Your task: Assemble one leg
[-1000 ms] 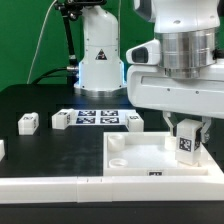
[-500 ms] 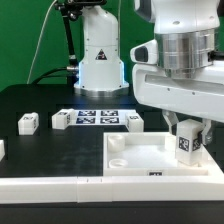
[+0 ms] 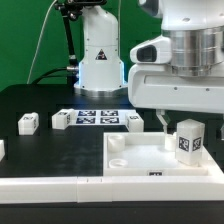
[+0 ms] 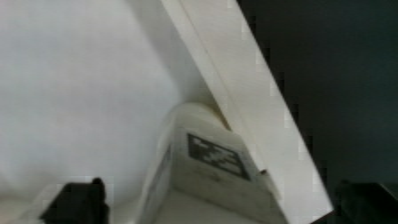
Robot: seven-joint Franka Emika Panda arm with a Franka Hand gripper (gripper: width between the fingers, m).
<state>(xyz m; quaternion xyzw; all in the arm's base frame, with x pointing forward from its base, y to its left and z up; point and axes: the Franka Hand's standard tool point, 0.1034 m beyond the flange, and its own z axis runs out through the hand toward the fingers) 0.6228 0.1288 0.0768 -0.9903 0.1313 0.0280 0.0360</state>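
A small white leg (image 3: 187,140) with a black-and-white marker stands upright at the corner of the large white panel (image 3: 140,158) on the exterior view's right. My gripper (image 3: 182,120) hangs just above it, open. One pale finger (image 3: 160,122) shows beside the leg and apart from it. In the wrist view the leg (image 4: 217,160) sits between my gripper's (image 4: 221,202) wide-apart fingertips (image 4: 77,200), and neither tip touches it.
Three more legs (image 3: 28,122), (image 3: 61,119), (image 3: 134,120) lie on the black table near the marker board (image 3: 97,117). The robot's white base (image 3: 100,55) stands behind. A white part shows at the exterior view's left edge (image 3: 2,148).
My gripper has opened. The leg it held now stands free on the panel's corner.
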